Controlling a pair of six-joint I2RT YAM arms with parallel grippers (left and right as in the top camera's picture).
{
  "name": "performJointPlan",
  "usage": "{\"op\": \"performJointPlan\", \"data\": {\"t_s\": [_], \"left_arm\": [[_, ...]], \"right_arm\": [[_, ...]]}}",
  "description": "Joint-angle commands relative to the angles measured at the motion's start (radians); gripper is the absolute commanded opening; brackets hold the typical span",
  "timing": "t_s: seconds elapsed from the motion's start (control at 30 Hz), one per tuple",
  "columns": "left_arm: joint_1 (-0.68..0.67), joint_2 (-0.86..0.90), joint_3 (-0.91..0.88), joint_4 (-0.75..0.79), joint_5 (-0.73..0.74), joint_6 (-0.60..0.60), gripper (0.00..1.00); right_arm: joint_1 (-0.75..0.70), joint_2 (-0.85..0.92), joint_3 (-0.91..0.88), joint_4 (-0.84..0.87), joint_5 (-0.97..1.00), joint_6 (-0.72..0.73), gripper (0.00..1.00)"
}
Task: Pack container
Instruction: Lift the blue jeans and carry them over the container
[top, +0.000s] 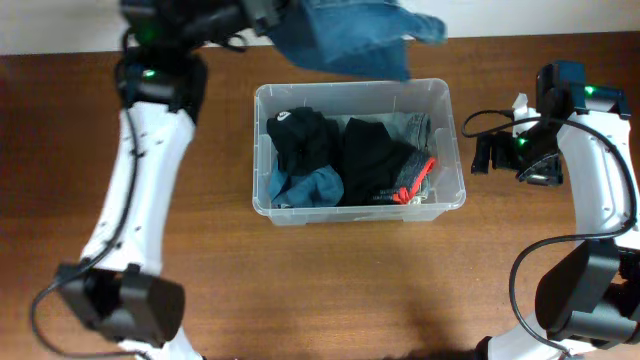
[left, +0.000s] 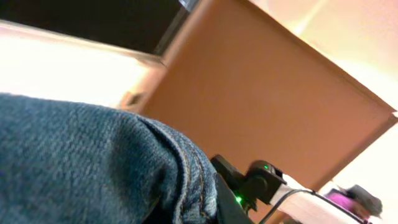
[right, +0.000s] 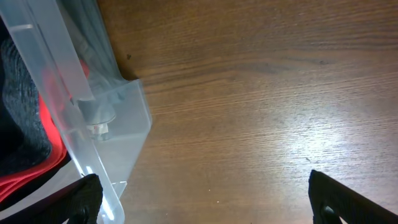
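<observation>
Two arms work at a brown wooden table (top: 330, 290), with the container (top: 360, 212) set near its middle, long sides running left to right. Inside lie dark clothes: a black garment with a small white logo (top: 298, 135) at the left, a folded blue piece (top: 310, 185) below it, another black garment (top: 375, 155) in the middle, and a red-trimmed item (top: 415, 182) against the right wall.

At the far left corner of the bin, the left gripper (top: 268, 18) holds a blue denim garment (top: 350, 35) in the air. The cloth hangs over the container's far rim. From the left wrist, denim fills the lower left of the view and covers the fingers, so the pinch itself is hidden.

Off the container's right side, apart from its wall, the right gripper (top: 485, 152) hovers low above bare wood. Its wrist camera shows both dark fingertips (right: 87, 199) spread wide, with nothing between them. The clear corner of the container sits at the left of that view.
</observation>
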Motion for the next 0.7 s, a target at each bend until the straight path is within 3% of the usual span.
{"op": "performJointPlan", "data": {"t_s": [0.0, 0.23, 0.67], "left_arm": [[-0.113, 0.059, 0.103, 0.032, -0.006, 0.052, 0.01], [-0.223, 0.135, 0.103, 0.032, -0.006, 0.224, 0.01], [-0.229, 0.191, 0.103, -0.127, -0.032, 0.415, 0.01]], "right_arm": [[0.005, -0.019, 0.016, 0.000, 0.008, 0.001, 0.98], [0.005, -0.019, 0.016, 0.000, 0.008, 0.001, 0.98], [0.005, -0.019, 0.016, 0.000, 0.008, 0.001, 0.98]]}}
